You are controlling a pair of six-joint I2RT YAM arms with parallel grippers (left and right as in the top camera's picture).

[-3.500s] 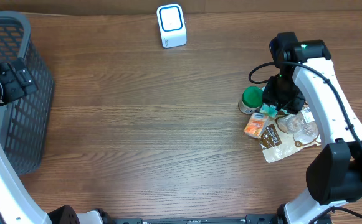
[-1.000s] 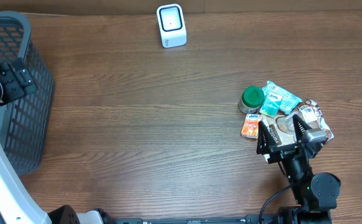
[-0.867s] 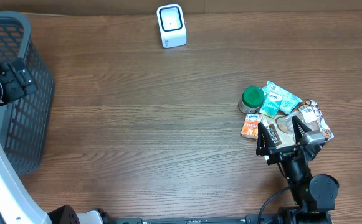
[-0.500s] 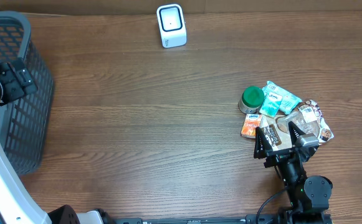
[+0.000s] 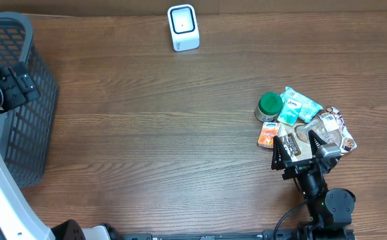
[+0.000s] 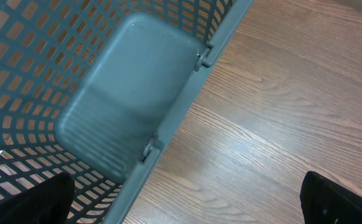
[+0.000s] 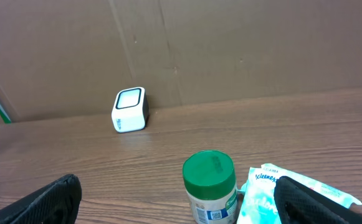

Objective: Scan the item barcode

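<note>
A pile of items lies at the right of the table: a green-lidded jar (image 5: 270,105) (image 7: 210,185), a teal tissue pack (image 5: 299,105) (image 7: 269,194), an orange packet (image 5: 268,136), a brown packet (image 5: 288,144) and a clear bag (image 5: 328,128). The jar's label shows a small barcode low on its front in the right wrist view. The white, blue-ringed scanner (image 5: 183,27) (image 7: 130,109) stands at the far edge. My right gripper (image 5: 298,148) (image 7: 178,202) hovers open over the pile's near side, holding nothing. My left gripper (image 6: 181,208) is open above the basket's edge.
A grey mesh basket (image 5: 20,100) (image 6: 106,93) stands at the table's left end, with the left arm (image 5: 6,83) beside its rim. A brown cardboard wall (image 7: 230,50) runs behind the scanner.
The right arm, earlier reaching over the pile from the far right, now points at it from the front edge. In the last second its gripper slid slightly left and nearer. The left arm is still.
</note>
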